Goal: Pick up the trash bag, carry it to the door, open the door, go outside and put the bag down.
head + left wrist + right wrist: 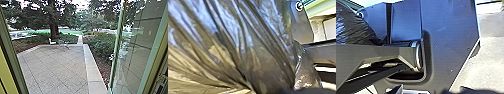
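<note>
1. The trash bag (250, 45) looms close at the left wrist, its pleats converging; the left arm looks nearer than the right.
2. Whether either claw is clenched or released, I cannot tell.
3. The glass door (137, 50) stands open at right; paving (55, 67) lies ahead, left of the pale kerb (93, 70).

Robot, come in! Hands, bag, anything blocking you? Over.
Hands: grip unclear. Bunched trash bag close to left wrist camera. Glass door open; white chair at far edge of patio.
</note>
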